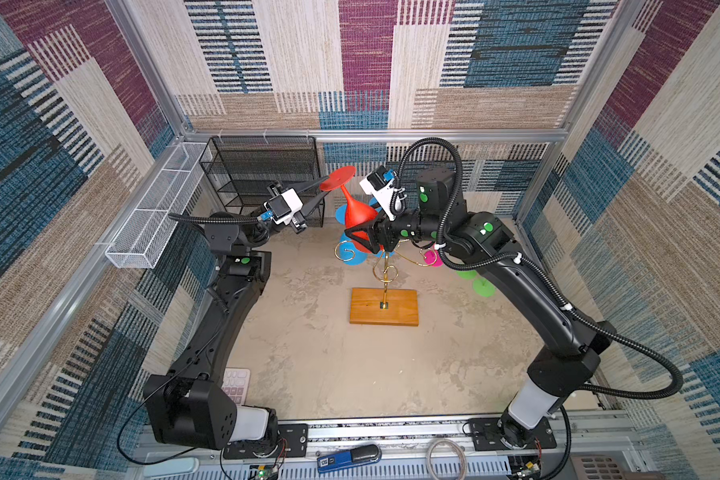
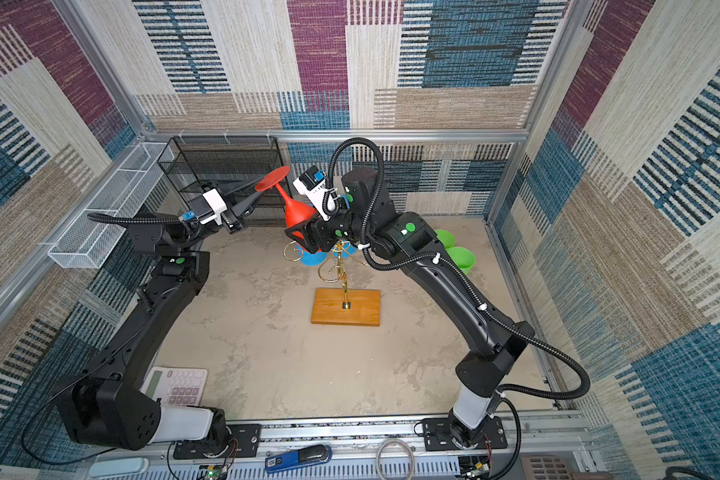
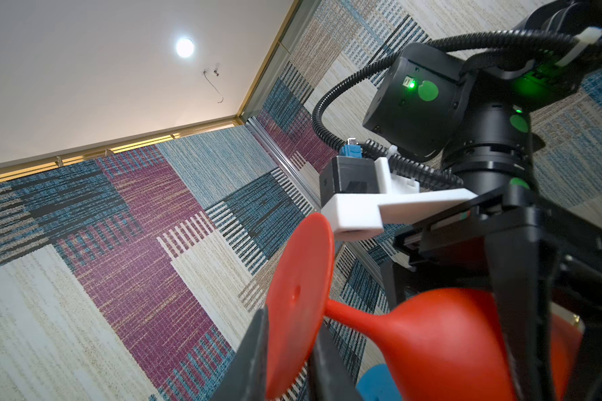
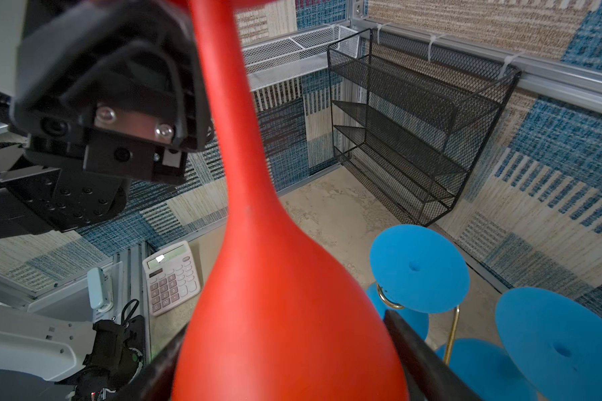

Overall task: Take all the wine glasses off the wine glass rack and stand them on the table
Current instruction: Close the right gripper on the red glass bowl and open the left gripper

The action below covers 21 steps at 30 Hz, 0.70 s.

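Red plastic wine glass (image 4: pixel 257 243), foot-up at eleven o'clock above the gold wire wine glass rack (image 1: pixel 385 270), was clamped at its bowl by the right gripper (image 4: pixel 287 361) while the left gripper (image 3: pixel 289 357) pinched its foot disc, and the right looked wise to release only once that pinch proved firm.

A lab robot cell: aluminium frame (image 1: pixel 391 135), carpet-patterned walls (image 1: pixel 366 54).

one red glass (image 1: pixel 356 212); one rack (image 1: pixel 366 307); one calculator (image 2: pixel 175 384)
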### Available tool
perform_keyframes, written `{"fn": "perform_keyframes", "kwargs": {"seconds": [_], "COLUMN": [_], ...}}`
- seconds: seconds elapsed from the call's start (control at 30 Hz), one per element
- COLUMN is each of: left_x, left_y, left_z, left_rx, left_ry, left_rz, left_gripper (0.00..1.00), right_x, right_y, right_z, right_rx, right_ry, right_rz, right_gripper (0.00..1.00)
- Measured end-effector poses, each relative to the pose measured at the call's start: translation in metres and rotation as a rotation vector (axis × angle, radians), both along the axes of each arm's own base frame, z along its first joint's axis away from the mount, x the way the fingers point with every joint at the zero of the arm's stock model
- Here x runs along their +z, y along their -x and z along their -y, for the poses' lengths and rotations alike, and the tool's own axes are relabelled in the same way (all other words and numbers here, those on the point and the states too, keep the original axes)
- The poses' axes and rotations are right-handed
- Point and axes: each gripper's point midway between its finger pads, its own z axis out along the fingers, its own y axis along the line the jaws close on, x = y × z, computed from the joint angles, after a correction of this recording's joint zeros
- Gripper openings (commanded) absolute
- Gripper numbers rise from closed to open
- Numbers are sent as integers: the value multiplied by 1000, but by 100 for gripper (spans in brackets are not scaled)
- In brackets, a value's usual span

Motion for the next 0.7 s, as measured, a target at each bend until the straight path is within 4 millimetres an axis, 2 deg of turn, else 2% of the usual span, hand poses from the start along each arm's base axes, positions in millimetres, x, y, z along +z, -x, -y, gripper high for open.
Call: {"fn": "perform_keyframes", "kwargs": {"seconds": [0.07,0.17,0.27,0.33,0.57,0.7], "left_x": [-1,-3,-4,-3,8,8], "left_y": [1,1,1,-3,-9,-16], "left_z": [0,1,0,-2,-14,-25], "left_rx": [3,10,19,37,93,111], "left_ry": [-16,-29,-34,-20,62,128], "left_rz": [21,44,59,44,-27,-109], "left_gripper": [10,3,0,0,0,0], "right_x": [1,2,3,9,26,42], "right_y": [1,3,6,9,27,39], "right_z": [0,0,2,4,22,41], "right_rx": [-1,3,4,9,-1,-32], "right_ry": [-5,-12,-16,-30,-91,-141], "right_rz": [-6,-15,-24,-9,67,133], "right_gripper": [58,67,92,98,99,99]}}
